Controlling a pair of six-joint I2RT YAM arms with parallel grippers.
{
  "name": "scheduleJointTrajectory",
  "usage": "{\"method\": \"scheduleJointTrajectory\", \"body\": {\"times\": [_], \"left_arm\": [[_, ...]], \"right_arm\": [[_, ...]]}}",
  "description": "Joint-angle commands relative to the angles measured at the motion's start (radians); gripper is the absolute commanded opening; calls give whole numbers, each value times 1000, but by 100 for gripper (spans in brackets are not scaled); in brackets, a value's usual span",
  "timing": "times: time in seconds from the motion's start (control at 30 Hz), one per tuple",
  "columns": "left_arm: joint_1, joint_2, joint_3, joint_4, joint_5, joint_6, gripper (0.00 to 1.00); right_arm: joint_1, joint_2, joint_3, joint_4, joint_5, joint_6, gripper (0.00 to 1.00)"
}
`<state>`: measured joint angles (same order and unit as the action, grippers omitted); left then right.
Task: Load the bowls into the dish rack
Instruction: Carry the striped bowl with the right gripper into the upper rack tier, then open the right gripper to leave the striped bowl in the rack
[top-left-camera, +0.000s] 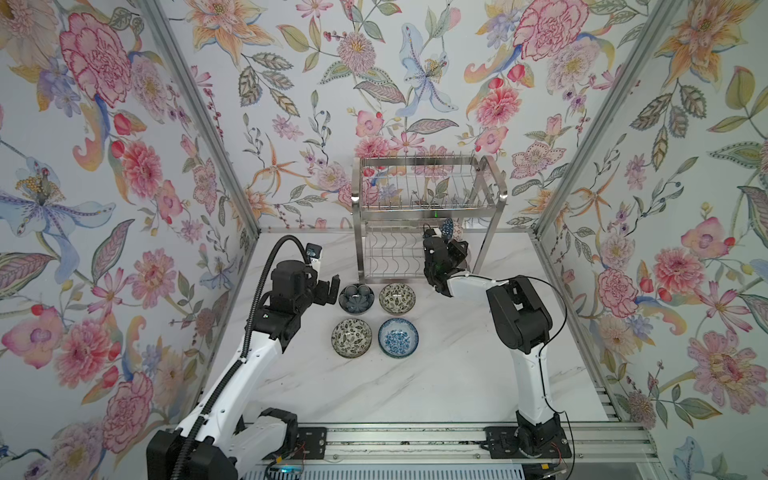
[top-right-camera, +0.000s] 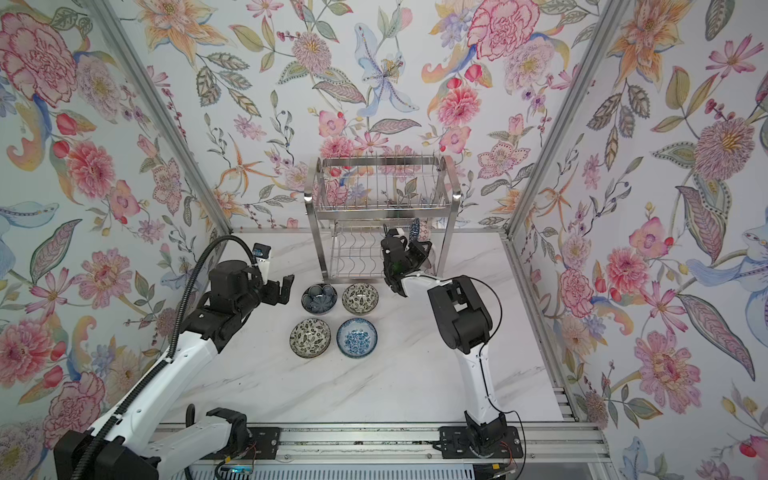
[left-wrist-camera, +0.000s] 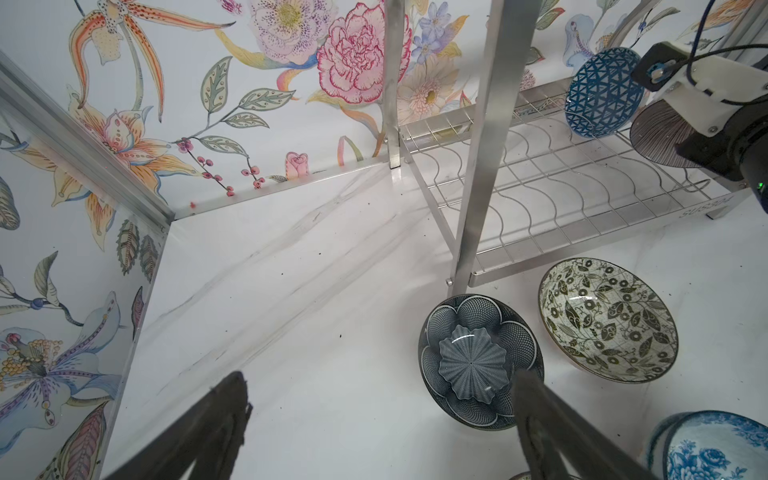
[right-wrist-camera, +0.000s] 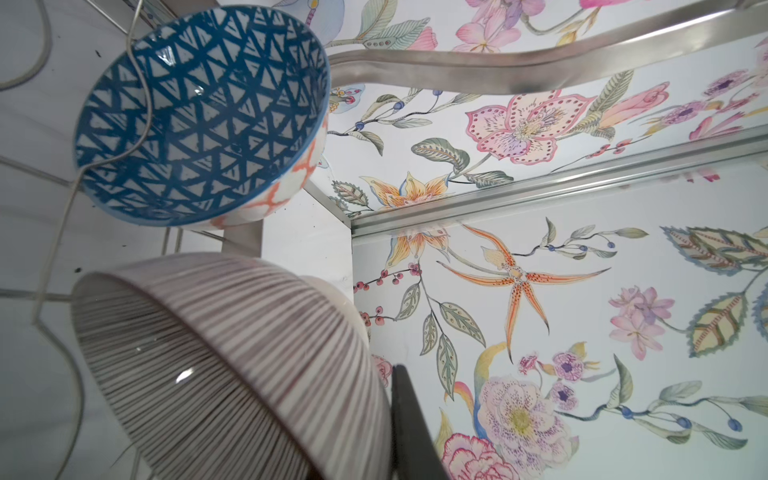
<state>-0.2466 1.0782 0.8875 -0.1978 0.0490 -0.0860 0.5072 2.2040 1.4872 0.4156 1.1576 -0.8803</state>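
Striped bowl (right-wrist-camera: 232, 357): pinched at the rim by the right gripper (top-left-camera: 456, 250), jaws closed narrow on it; we log it on edge inside the lower tier of the dish rack (top-left-camera: 357, 237), toward the right end. Blue-triangle bowl (right-wrist-camera: 199, 120): stood on edge in that tier, just behind the held one; both mouths face the rack's left end. Neither has a long axis, being round; we go by the rim plane, running roughly front to back. Next move, in our judgement: a short lowering into the slot beside the blue-triangle bowl; whether the lower rim already rests on the rack we cannot tell. Counter (top-left-camera: 436, 374), before the rack, mouths up: dark petal bowl (top-left-camera: 356, 298), far leaf bowl (top-left-camera: 397, 297), near leaf bowl (top-left-camera: 351, 337), blue floral bowl (top-left-camera: 398, 337). Left gripper (top-left-camera: 328, 288): jaws wide, empty, just left of the dark petal bowl; we rate this arm the nearer.
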Motion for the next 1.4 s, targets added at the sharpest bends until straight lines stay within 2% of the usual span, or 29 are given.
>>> {"method": "scheduleJointTrajectory", "body": {"times": [0.0, 0.1, 0.37, 0.57, 0.9, 0.97, 1.27, 1.37], "left_arm": [[13, -15, -15, 11, 12, -4, 99], [12, -14, -16, 11, 14, -4, 99], [16, -12, -16, 9, 16, -4, 99], [17, -10, -15, 8, 20, -5, 99], [17, -4, -7, -7, 25, -5, 99], [18, 4, 0, -19, 21, -4, 99], [13, 11, 57, -116, -55, -43, 99], [5, -2, 57, -156, -65, -70, 99]], "right_arm": [[-4, 11, 56, -71, -2, 110, 0], [-4, 26, 72, -107, -9, 137, 1], [-9, 24, 107, -280, -45, 289, 21], [-15, 0, 103, -328, -86, 335, 37], [11, -99, 64, -384, -129, 401, 92], [32, -127, 43, -385, -161, 411, 100], [130, -288, -55, -519, -399, 591, 99], [134, -379, -111, -566, -512, 682, 99]]}}
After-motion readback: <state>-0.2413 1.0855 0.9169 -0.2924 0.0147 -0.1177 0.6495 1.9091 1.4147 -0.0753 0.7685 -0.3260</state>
